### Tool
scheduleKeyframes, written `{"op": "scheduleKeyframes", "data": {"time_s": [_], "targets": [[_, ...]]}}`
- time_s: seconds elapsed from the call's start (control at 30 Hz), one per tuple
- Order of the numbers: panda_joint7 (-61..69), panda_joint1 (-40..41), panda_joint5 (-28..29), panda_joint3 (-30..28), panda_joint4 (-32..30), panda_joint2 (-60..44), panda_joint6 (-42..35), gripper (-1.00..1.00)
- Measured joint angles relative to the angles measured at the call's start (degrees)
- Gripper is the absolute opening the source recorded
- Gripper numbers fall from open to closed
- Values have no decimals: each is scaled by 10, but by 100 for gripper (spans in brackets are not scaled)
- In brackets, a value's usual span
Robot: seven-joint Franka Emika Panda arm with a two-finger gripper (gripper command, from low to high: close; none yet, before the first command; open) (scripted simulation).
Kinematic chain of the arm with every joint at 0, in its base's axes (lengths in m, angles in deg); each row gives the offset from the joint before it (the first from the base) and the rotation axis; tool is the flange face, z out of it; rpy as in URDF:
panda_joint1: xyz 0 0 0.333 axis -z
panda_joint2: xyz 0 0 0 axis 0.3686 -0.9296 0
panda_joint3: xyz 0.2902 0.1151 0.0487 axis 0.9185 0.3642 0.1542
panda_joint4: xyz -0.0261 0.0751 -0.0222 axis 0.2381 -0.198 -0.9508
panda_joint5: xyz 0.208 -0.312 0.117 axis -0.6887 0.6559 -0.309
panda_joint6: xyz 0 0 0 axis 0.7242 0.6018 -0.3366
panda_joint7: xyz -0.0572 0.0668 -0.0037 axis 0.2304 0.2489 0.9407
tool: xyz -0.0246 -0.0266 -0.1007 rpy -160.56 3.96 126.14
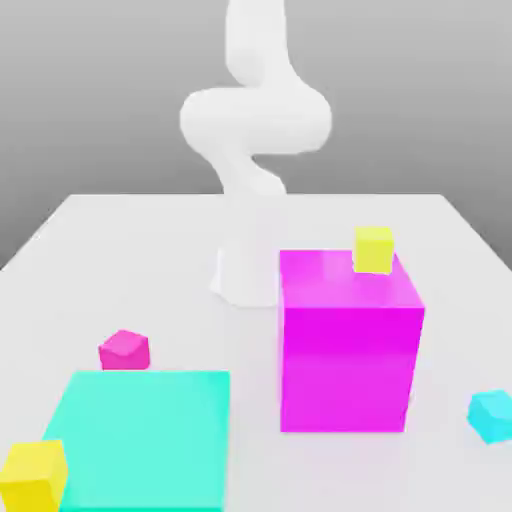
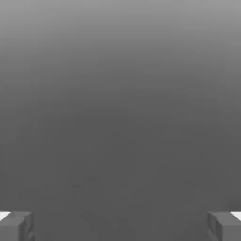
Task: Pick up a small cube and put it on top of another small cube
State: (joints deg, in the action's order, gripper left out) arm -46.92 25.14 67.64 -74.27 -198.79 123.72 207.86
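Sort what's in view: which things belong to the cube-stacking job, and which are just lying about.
Job (candidates; which two is unclear):
- small magenta-pink cube
- small cyan cube
- yellow cube atop the block
- yellow cube at the front

Lying about:
- large magenta block
- wide turquoise block

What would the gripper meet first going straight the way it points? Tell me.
Probably nothing near: between the gripper's open fingers the hand view shows only plain grey, so the way looks free, though depth is unclear.
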Motion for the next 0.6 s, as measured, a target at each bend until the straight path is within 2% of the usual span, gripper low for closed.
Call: {"op": "scheduleKeyframes", "data": {"time_s": [0.6], "targets": [[-429, 248, -18, 13, -231, -235, 195, 0]]}}
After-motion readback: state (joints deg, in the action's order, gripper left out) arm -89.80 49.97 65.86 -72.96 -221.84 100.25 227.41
